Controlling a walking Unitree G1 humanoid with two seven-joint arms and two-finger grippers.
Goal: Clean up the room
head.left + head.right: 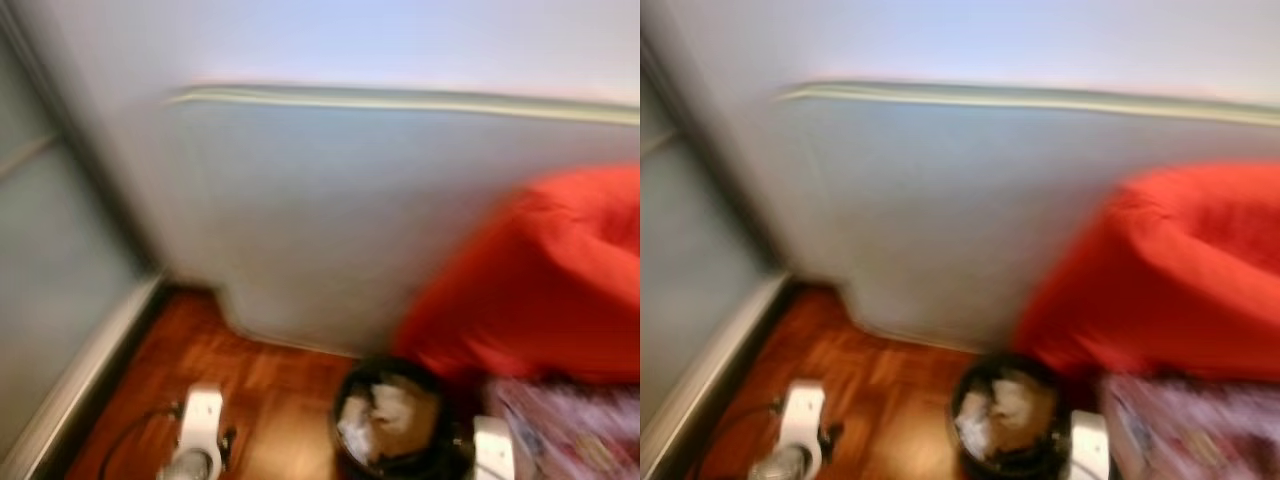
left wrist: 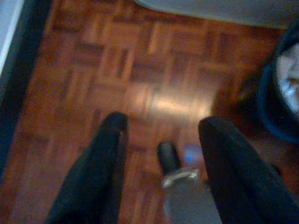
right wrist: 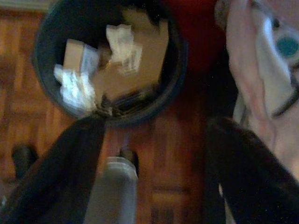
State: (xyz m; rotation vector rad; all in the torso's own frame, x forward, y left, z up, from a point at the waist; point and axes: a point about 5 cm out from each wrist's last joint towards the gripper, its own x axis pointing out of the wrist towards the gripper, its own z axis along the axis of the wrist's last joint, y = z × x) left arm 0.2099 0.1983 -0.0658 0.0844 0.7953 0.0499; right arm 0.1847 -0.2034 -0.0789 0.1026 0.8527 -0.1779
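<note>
both claws released, empty: left claw [image 2: 161, 140] over bare floor [image 2: 93, 70], right claw [image 3: 156, 140] just short of bin [image 3: 177, 60]. bin's paper scraps [image 3: 124, 44] light, crumply; take bin by rim.

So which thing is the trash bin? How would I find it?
Find the big pale board leaning on the wall, then look down to the wooden floor in front of it. The bin stands there beside the red cloth: round, dark, full of crumpled paper and cardboard.
</note>
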